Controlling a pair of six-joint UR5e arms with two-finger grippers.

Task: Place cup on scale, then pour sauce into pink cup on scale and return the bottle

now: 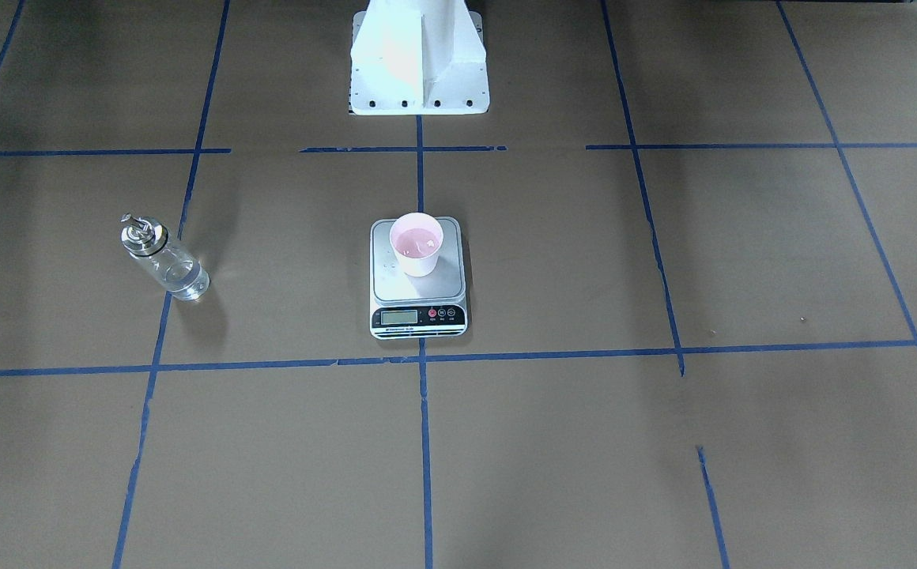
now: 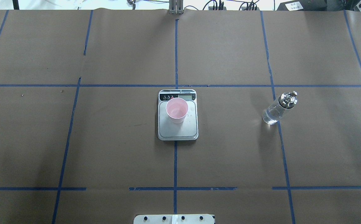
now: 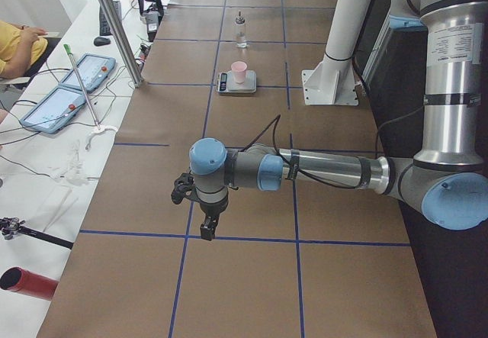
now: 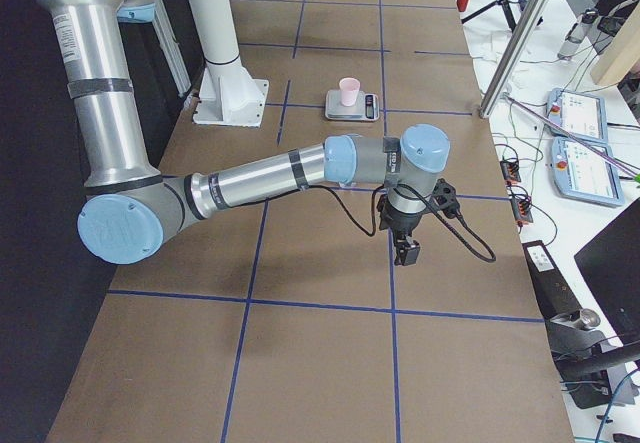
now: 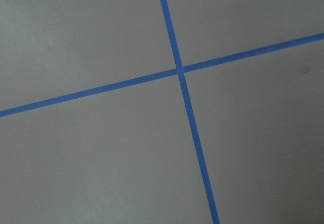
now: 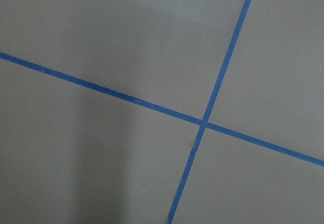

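Note:
The pink cup (image 1: 416, 241) (image 2: 176, 109) stands upright on the silver platform of the scale (image 1: 419, 316) (image 2: 168, 130) at the table's middle. The clear glass bottle (image 1: 162, 257) (image 2: 277, 109) with its silver pourer cap stands upright on the table on the robot's right side, well apart from the scale, with clear sauce in its lower part. Both grippers show only in the side views. The left gripper (image 3: 206, 231) and the right gripper (image 4: 407, 256) hang over bare table near its two ends, far from cup and bottle. Whether they are open or shut I cannot tell.
Brown paper with a blue tape grid covers the table. The white robot base (image 1: 419, 71) (image 2: 174, 219) stands behind the scale. Beside the table are a slanted metal post (image 3: 114, 25), control tablets (image 3: 53, 109), cables and a seated person's arm (image 3: 19, 44).

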